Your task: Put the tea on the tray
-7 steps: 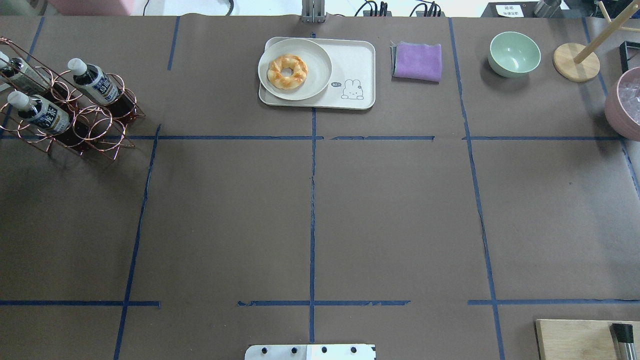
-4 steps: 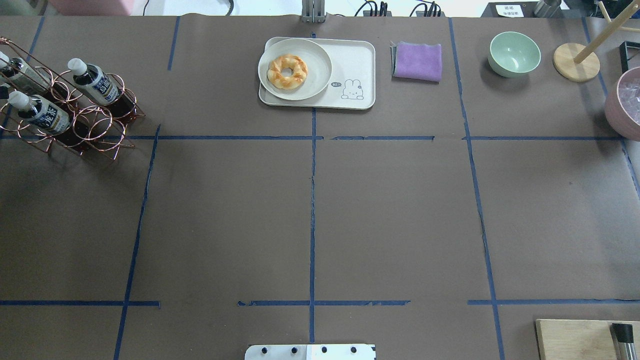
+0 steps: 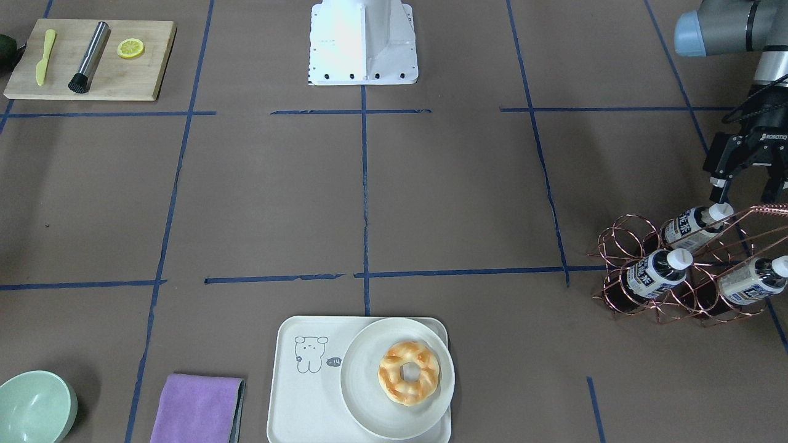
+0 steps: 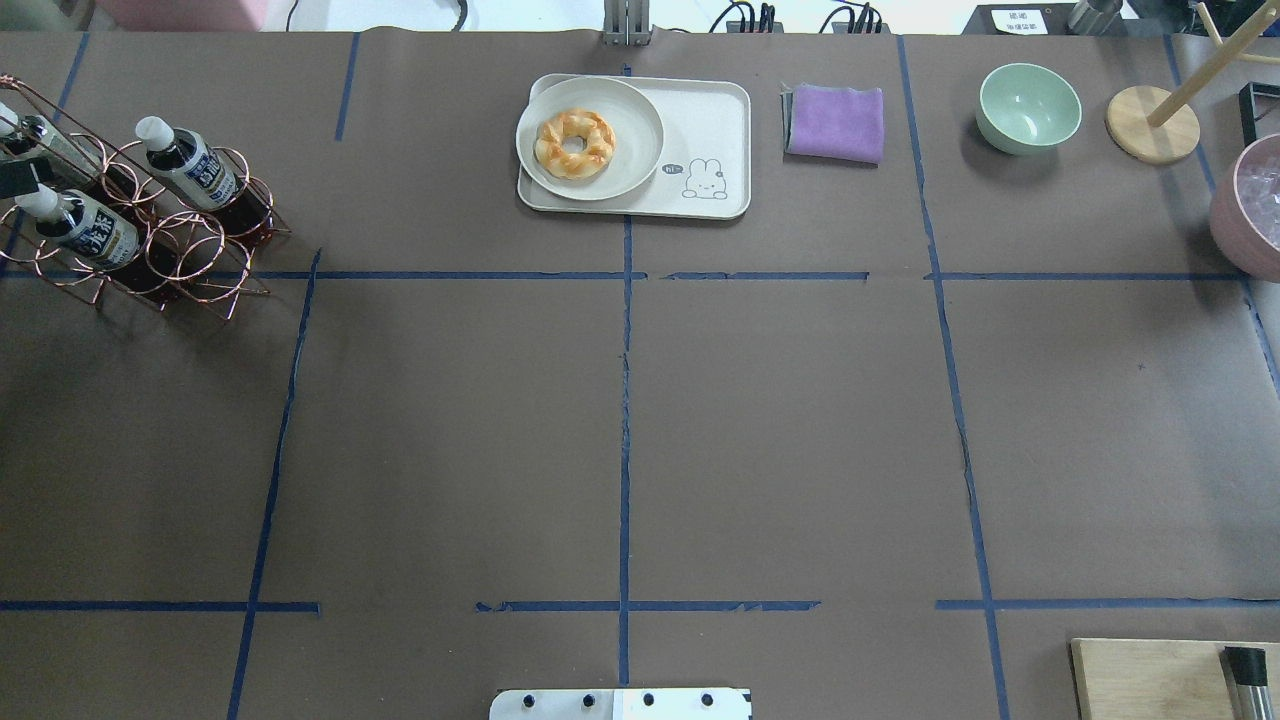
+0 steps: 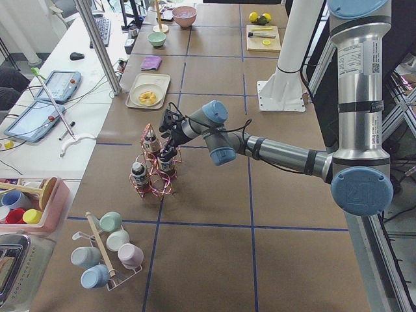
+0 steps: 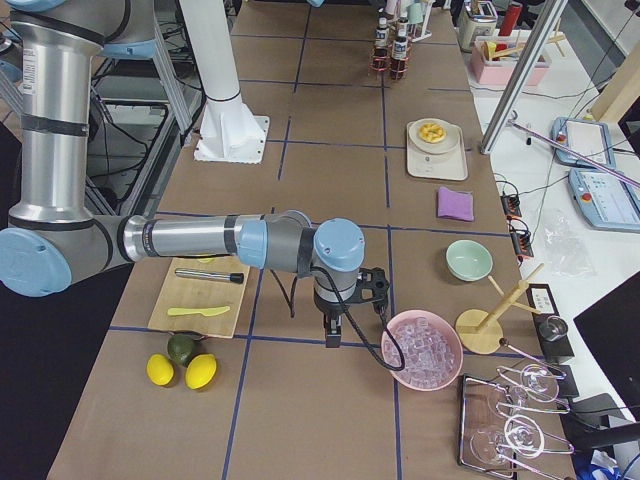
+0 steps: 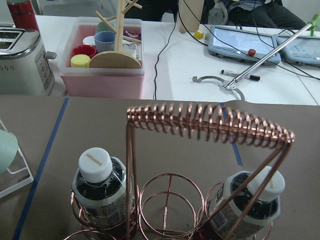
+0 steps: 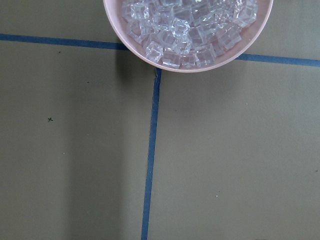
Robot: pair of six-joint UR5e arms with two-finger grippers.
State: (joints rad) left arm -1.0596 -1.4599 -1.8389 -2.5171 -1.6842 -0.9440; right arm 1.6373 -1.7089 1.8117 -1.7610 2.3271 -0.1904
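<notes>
**Left gripper nearing racked tea**

The left gripper, jaws spread, is hovering at the cap of the tea. The tea is standing in the copper rack, well left of the tray. No finger is dragging the rack upward. Whether the right gripper is spread cannot be told.

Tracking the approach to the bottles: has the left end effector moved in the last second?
Yes. The left end effector has pushed in from the overhead view's left edge, rightward over the copper rack.
</notes>
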